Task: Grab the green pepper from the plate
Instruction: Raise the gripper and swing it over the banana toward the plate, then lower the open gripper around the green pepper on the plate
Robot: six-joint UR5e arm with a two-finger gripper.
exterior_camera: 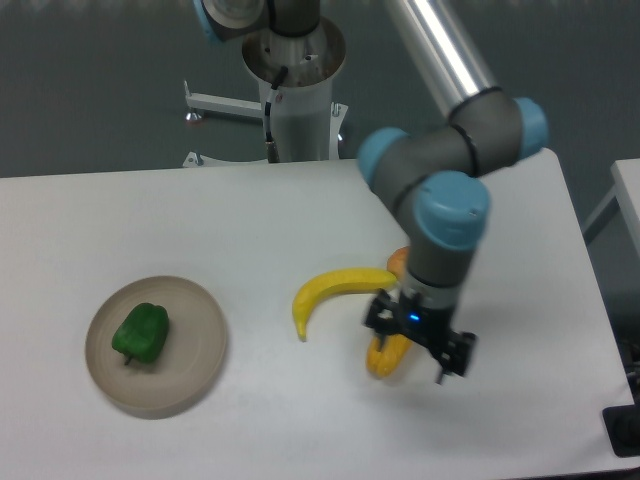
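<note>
- The green pepper point(141, 333): small, glossy, bright green, lobed, lying on its side a little left of the plate's middle.
- The plate point(196, 345): round, flat, beige-tan, low-rimmed, resting on the desk's left part.

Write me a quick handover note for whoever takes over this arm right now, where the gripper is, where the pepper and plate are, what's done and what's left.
Gripper: empty as far as the view shows, over the yellow-orange pepper near the banana; it is open.
Green pepper: lying on the plate, at the table's left side, far from the gripper.
Done: nothing grasped yet.
Left: bring the gripper across to the plate, lower over the green pepper, close, lift. Don't take the yellow-orange pepper by mistake.
</note>
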